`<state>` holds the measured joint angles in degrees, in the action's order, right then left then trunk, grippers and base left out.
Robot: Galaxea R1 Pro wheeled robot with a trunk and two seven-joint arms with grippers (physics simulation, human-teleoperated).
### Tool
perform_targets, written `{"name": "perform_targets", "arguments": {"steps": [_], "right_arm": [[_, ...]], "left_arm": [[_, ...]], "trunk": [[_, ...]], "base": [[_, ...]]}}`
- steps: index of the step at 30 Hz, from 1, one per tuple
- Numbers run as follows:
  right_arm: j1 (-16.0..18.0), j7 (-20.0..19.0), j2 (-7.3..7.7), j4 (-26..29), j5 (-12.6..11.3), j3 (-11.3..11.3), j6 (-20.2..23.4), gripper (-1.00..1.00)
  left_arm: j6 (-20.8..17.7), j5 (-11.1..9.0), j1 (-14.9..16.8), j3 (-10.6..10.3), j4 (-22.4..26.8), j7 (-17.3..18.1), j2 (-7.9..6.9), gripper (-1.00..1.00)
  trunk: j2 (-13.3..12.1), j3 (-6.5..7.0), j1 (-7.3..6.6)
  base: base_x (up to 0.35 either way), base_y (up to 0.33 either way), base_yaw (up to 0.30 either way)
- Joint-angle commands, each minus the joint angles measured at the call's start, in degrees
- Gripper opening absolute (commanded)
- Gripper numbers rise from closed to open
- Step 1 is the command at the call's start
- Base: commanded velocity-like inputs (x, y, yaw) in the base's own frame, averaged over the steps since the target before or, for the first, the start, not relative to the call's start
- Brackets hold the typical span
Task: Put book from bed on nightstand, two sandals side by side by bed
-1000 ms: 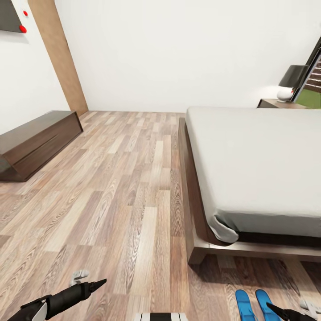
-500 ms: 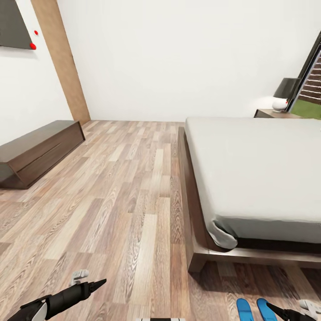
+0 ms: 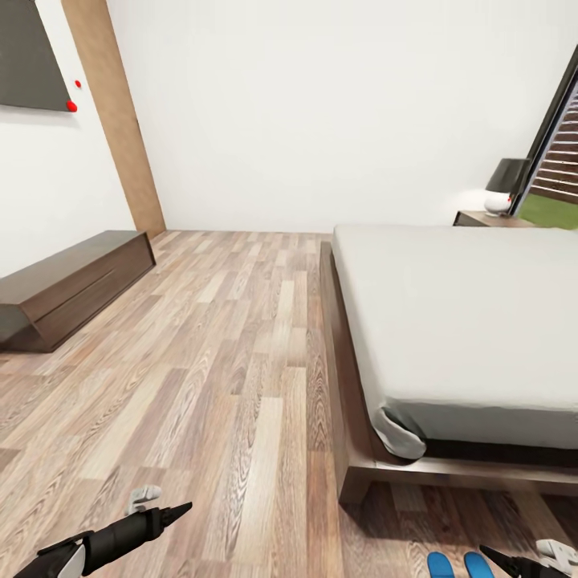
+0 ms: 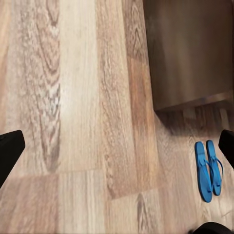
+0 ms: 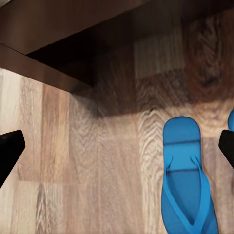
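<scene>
Two grippers are seen at the bottom edge of the head view: the left gripper (image 3: 172,511) on its dark arm over bare wood floor (image 3: 217,361), the right gripper (image 3: 502,558) at the lower right corner. How far either is open cannot be told from this view. The two sandals (image 3: 457,564) are cut off by the frame edge, just beside the right gripper's tip, by the foot end of the bed (image 3: 457,321). The bed's off-white mattress is bare as far as seen. A nightstand (image 3: 490,217) with a dark-shaded lamp (image 3: 504,183) is seen far ahead of the right gripper, past the bed. A long low bench (image 3: 68,285) is set against the wall well ahead of the left gripper.

Left wrist view: fingertips (image 4: 9,151) are spread wide to the frame sides, nothing held between them. The sandals (image 4: 208,169) are laid side by side on the planks, close to one fingertip, near the dark bed frame (image 4: 187,53).

Right wrist view: fingertips (image 5: 10,148) are spread wide, nothing gripped. One sandal (image 5: 186,178) is seen in part between them, close to one fingertip; its pair is cut off beside that tip. The bed frame (image 5: 73,29) is just beyond.
</scene>
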<state>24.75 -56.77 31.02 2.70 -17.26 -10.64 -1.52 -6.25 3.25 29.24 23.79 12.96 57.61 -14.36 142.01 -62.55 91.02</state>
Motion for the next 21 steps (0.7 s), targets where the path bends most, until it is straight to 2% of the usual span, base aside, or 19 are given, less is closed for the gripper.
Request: {"name": "perform_targets", "arguments": {"steps": [1,21], "right_arm": [[0.03,-0.16,0.01,-0.07,0.29,-0.29,-0.15,1.00],[0.03,-0.18,0.01,-0.07,0.29,-0.26,-0.15,1.00]], "left_arm": [[-0.60,0.35,0.03,0.47,0.07,0.31,0.03,1.00],[-0.60,0.35,0.03,0.47,0.04,0.31,0.12,1.00]], "trunk": [[-0.40,0.13,-0.24],[-8.42,3.73,-4.63]], "base": [[0.000,0.000,0.000],[0.000,0.000,0.000]]}}
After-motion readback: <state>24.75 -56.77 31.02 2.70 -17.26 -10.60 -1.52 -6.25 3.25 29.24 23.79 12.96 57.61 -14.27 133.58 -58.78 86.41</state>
